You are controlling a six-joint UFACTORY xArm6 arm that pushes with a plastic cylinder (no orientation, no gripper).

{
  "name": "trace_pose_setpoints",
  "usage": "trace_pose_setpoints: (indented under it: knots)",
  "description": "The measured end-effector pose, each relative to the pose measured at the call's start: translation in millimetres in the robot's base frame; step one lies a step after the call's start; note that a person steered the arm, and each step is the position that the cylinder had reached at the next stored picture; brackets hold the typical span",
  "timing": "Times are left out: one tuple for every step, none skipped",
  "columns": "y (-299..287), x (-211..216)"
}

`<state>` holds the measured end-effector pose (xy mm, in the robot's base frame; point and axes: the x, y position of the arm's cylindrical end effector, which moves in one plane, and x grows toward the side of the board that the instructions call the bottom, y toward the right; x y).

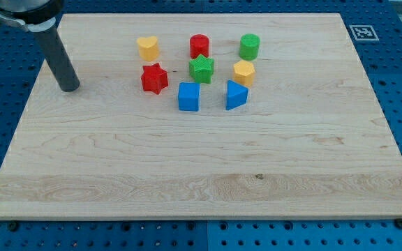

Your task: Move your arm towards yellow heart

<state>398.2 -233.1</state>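
The yellow heart (147, 47) lies near the view's top, left of the centre, at the left end of the block cluster. My tip (69, 87) rests on the board at the view's left, well left of and a little below the yellow heart, apart from every block. The nearest block to the tip is the red star (154, 78), just below the heart.
Right of the heart stand a red cylinder (199, 46) and a green cylinder (250, 46). Below them are a green star (202, 69), a yellow hexagon (243, 72), a blue cube (188, 96) and a blue triangle (235, 95). The wooden board (201, 174) lies on a blue pegboard.
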Motion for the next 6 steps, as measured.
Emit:
trace_pose_setpoints:
  knots:
    - [0.0, 0.0]
    - [0.0, -1.6]
    - [0.0, -10.7]
    - [5.7, -40.8]
    - [32.5, -62.0]
    - [81.8, -61.9]
